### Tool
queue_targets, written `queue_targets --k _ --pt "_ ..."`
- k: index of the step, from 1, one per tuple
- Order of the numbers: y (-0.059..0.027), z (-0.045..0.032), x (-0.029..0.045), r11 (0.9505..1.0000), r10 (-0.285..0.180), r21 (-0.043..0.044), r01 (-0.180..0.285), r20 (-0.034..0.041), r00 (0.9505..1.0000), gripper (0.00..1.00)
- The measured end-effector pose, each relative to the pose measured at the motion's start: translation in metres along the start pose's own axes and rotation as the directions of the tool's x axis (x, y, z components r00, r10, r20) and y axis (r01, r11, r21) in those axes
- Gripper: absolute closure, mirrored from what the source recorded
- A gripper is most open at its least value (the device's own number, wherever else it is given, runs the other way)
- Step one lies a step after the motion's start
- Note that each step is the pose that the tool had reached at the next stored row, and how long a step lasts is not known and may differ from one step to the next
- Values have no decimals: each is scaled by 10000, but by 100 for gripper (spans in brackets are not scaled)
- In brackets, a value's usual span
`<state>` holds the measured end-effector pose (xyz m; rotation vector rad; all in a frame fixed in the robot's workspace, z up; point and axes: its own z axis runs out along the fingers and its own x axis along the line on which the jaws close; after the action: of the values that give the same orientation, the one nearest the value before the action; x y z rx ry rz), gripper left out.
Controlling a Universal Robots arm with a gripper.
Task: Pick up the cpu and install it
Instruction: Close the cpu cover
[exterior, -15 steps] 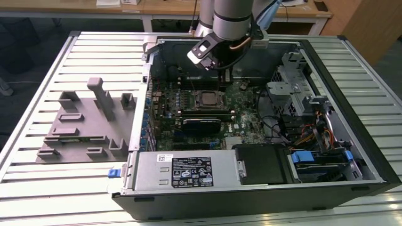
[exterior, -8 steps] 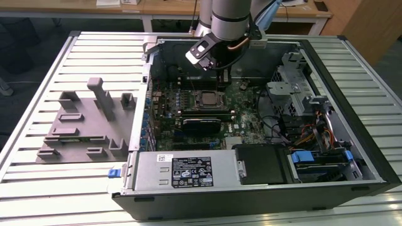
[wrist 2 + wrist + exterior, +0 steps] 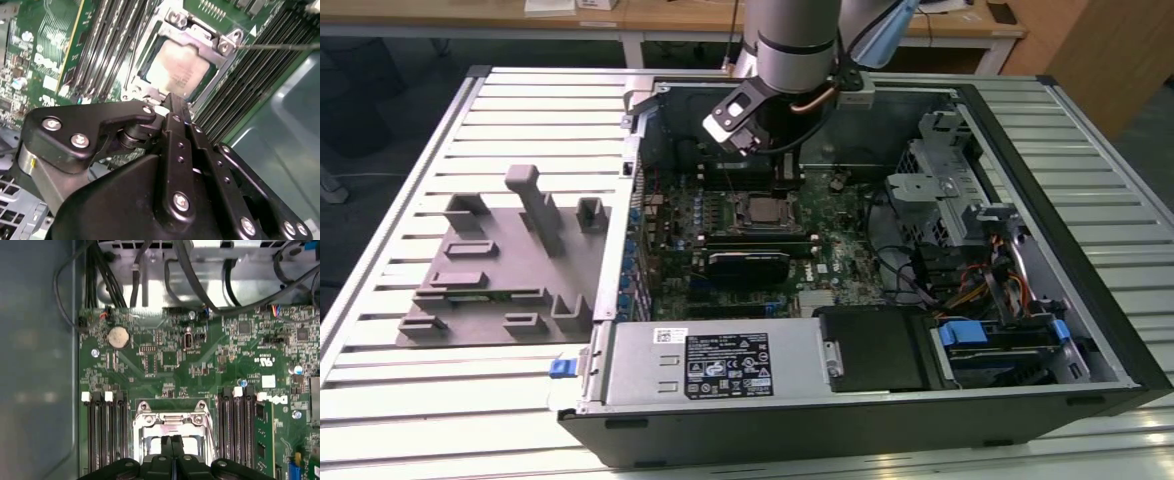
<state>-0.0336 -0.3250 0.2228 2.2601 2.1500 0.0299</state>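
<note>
The cpu (image 3: pixel 177 70), a silvery square chip, lies flat inside the metal-framed socket (image 3: pixel 200 35) on the green motherboard (image 3: pixel 170 360). In the exterior view the cpu (image 3: pixel 761 209) sits in the middle of the open computer case (image 3: pixel 854 420). My gripper (image 3: pixel 172 98) hangs just above the socket's edge, its two black fingers pressed together with nothing between them. The first wrist view shows the gripper (image 3: pixel 172 439) over the socket frame (image 3: pixel 172 415). No part of it touches the chip.
Memory slots (image 3: pixel 107 430) flank the socket on both sides. Cables (image 3: pixel 190 275) and a drive cage (image 3: pixel 941 195) crowd the case on the exterior view's right. A power supply (image 3: pixel 707 362) sits at the front. Grey plastic blocks (image 3: pixel 494 260) stand on the slatted table (image 3: pixel 400 380).
</note>
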Motion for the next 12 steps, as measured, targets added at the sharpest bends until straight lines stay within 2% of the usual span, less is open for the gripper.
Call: queue_targets --k 5,12 --pt "-112 37 -6 10000 46 0 -46 2 10000 89" --pt "-181 110 -9 9999 132 1 -132 4 9999 89"
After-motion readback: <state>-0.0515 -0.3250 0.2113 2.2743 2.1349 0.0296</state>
